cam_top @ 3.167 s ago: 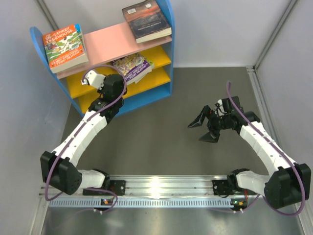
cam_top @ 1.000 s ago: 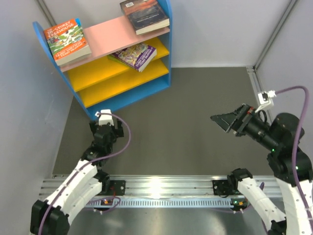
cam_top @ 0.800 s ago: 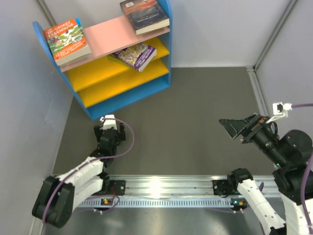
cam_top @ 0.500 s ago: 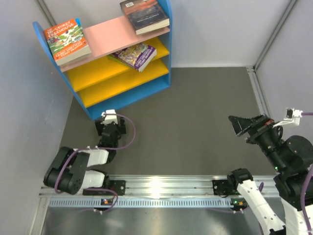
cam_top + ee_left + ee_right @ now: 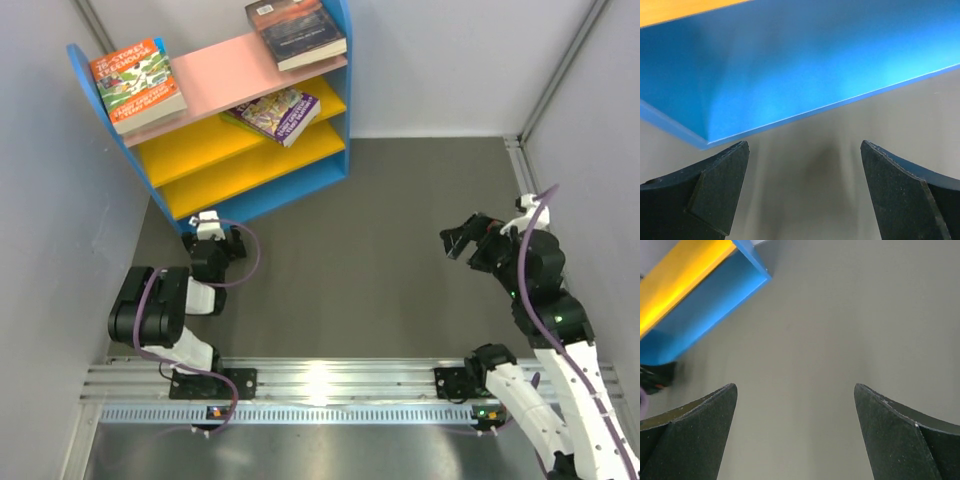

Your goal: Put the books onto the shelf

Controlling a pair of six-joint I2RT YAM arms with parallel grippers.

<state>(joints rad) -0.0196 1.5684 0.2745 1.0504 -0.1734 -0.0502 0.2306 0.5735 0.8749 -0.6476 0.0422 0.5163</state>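
The left gripper point(image 5: 802, 200) gapes released close to the shelf's point(image 5: 260, 202) blue base; the right gripper point(image 5: 795, 435) hangs released over the bench point(image 5: 380, 260). Three books point(image 5: 135, 88) lie on the shelf.

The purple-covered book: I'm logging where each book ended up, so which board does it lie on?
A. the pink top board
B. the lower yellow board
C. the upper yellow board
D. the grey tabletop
C: the purple-covered book lies on the upper yellow board, just under the pink top board.
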